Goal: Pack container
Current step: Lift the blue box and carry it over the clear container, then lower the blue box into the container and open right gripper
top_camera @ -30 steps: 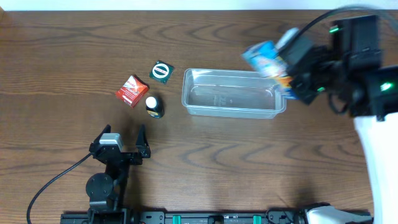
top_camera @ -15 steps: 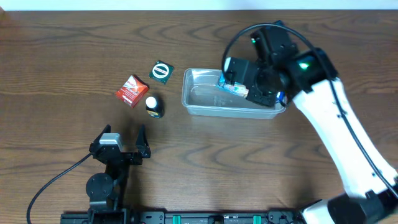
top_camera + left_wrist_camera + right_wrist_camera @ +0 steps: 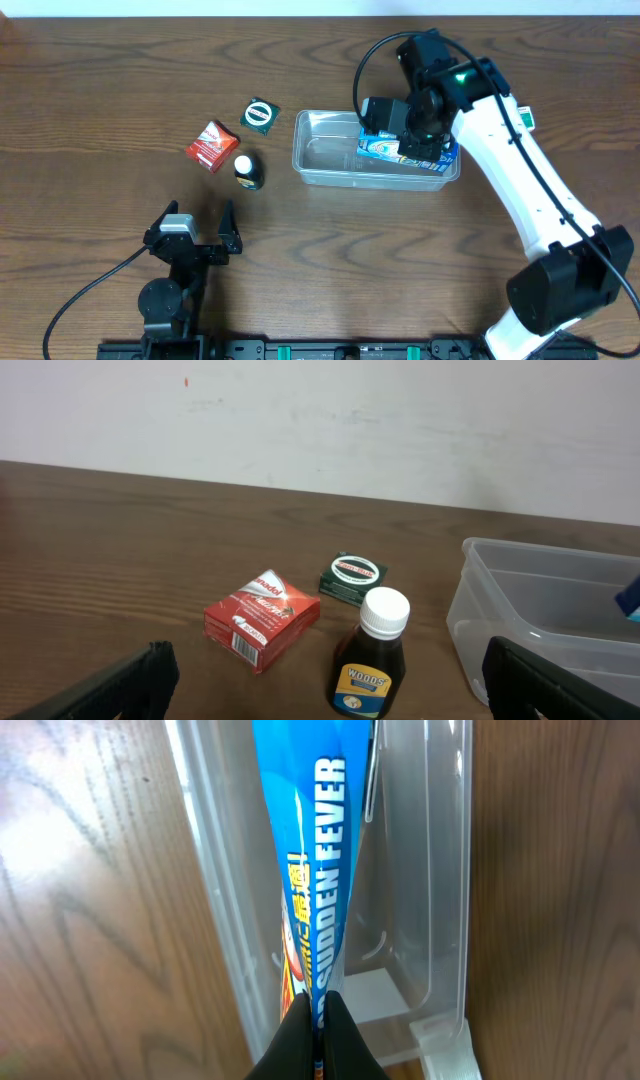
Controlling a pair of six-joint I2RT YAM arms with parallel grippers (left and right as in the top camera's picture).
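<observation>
The clear container lies across the middle of the table. My right gripper is above its right end, shut on a blue snack packet. In the right wrist view the black fingers pinch the packet edge-on above the container's floor. My left gripper rests open near the front left, holding nothing. Its wrist view shows the container's left end on the right.
Left of the container stand a red box, a green packet and a small dark bottle with a white cap. The left wrist view shows the same red box, green packet and bottle just ahead of the open gripper.
The right arm has swung in from the right edge with the blue packet and lowered it to just over the container's right end. The left arm has not moved.
</observation>
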